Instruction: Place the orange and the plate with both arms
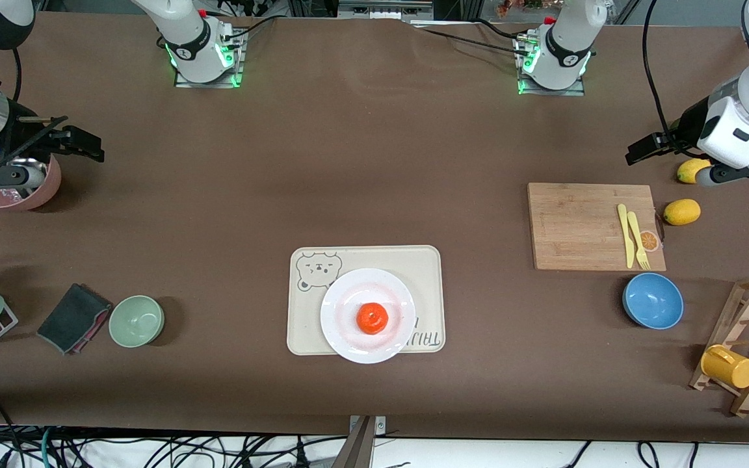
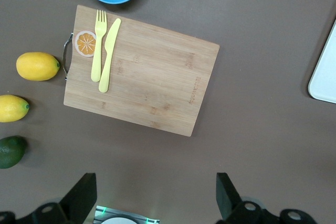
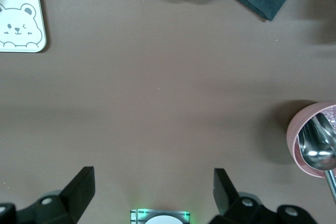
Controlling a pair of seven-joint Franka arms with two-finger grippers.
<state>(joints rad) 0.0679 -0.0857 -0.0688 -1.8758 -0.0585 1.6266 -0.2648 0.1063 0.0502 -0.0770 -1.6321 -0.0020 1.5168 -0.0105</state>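
Observation:
The orange (image 1: 372,318) sits in the middle of the white plate (image 1: 342,328). The plate rests on a cream bear-print tray (image 1: 426,260) near the front camera at mid-table. My left gripper (image 1: 657,144) hangs high over the table at the left arm's end, above the lemons, open and empty (image 2: 152,198). My right gripper (image 1: 75,138) hangs high at the right arm's end, over a pink bowl (image 1: 36,192), open and empty as well (image 3: 152,195). Neither wrist view shows the orange or the plate; only a tray corner (image 3: 18,14) appears.
A wooden cutting board (image 1: 576,227) carries a yellow fork (image 1: 638,240) and knife, with two lemons (image 1: 681,212) beside it. Nearer the camera are a blue bowl (image 1: 653,301), a green bowl (image 1: 136,320), a dark cloth (image 1: 72,317) and a rack with a yellow cup (image 1: 729,366).

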